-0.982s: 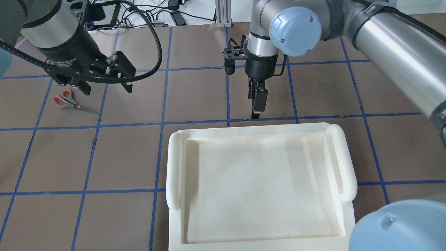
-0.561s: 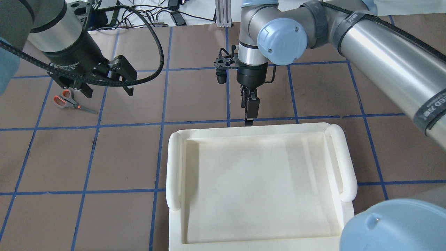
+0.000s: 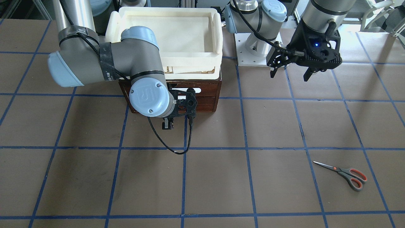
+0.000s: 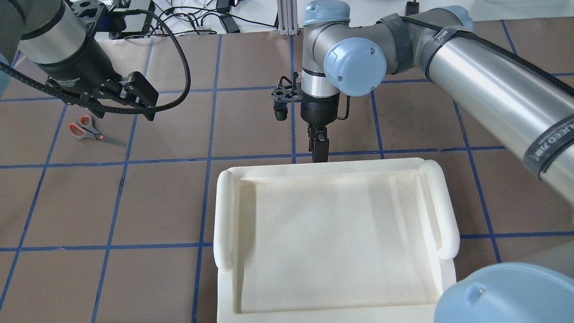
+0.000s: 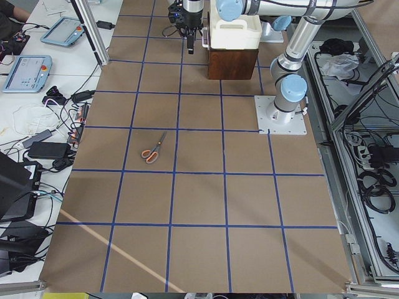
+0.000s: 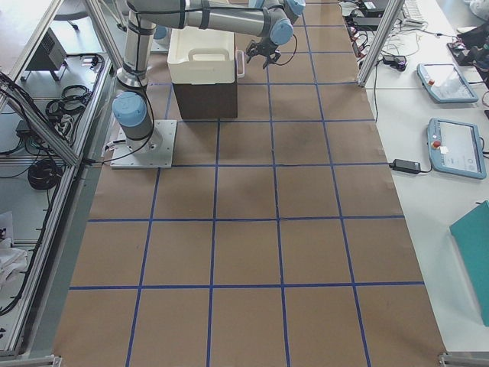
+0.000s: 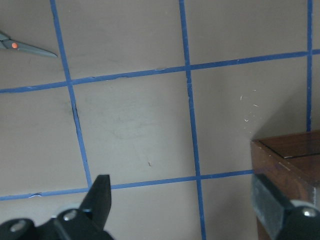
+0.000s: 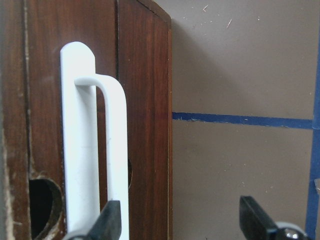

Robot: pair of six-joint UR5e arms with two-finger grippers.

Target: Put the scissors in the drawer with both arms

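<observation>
The scissors (image 3: 343, 173) lie flat on the brown table, far left in the overhead view (image 4: 89, 131); their blade tip shows in the left wrist view (image 7: 27, 48). My left gripper (image 4: 125, 114) hangs open and empty above the table, just right of the scissors (image 3: 289, 76). The dark-brown drawer (image 3: 202, 95) is shut, under the cream tray. My right gripper (image 4: 319, 154) is open in front of the drawer. In the right wrist view the white bar handle (image 8: 95, 140) stands just beside one finger (image 8: 111, 220). I cannot tell whether they touch.
A cream-white padded tray (image 4: 224, 211) sits on top of the wooden cabinet (image 5: 232, 62). Blue tape lines grid the table. The left arm's base plate (image 3: 258, 50) stands beside the cabinet. Cables and tablets lie beyond the far table edge.
My right gripper has moved left and closer to the cabinet front. My left gripper has shifted left, towards the scissors. The scissors have not moved.
</observation>
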